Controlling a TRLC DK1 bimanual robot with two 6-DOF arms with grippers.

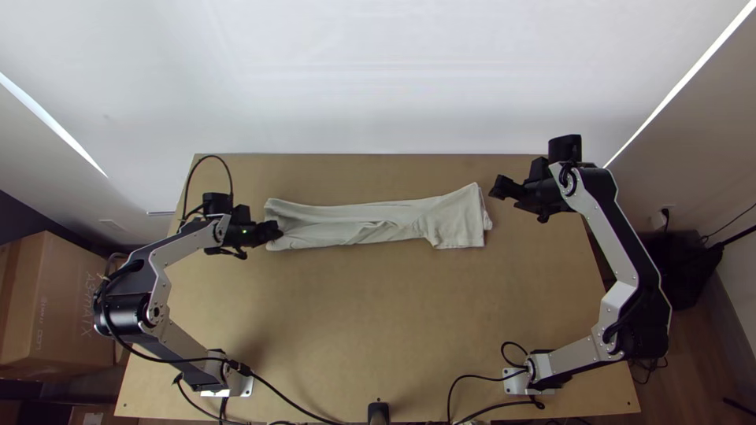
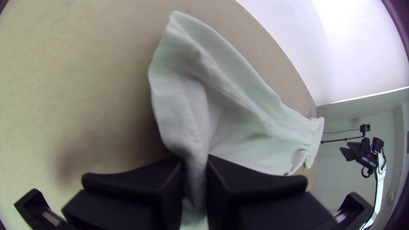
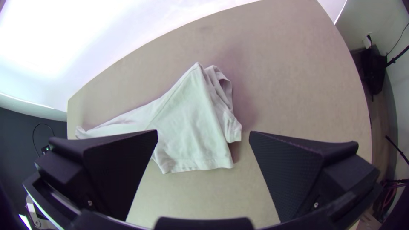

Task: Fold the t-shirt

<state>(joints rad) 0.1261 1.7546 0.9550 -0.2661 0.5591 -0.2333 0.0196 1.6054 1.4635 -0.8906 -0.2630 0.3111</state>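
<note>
Item one: pale grey-white cotton t-shirt (image 1: 402, 217), laid as a long, narrow, rumpled strip across the far half of the light wooden table (image 1: 354, 315). Hem-edged, wider end (image 3: 189, 142) towards my right side; loose layers (image 3: 221, 96) poke out past its edge.

Item two: my left pincer, wide, flat and black (image 2: 196, 166). Clenched on a gathered pleat of the shirt at the strip's left end.

Item three: my right pincer, same black pattern (image 3: 203, 133). Released, fingers well apart, near the wider end, holding nothing.

Step, as I judge it: lengthwise narrowing largely made; the folding of the strip's length remains.

Faults to be feared: my left grip is on a narrow pleat, so a hard pull could drag the whole strip askew or let the cloth slip out. My right, closing shallowly, might catch the top layer alone and leave the loose ones behind, opening the fold.
</note>
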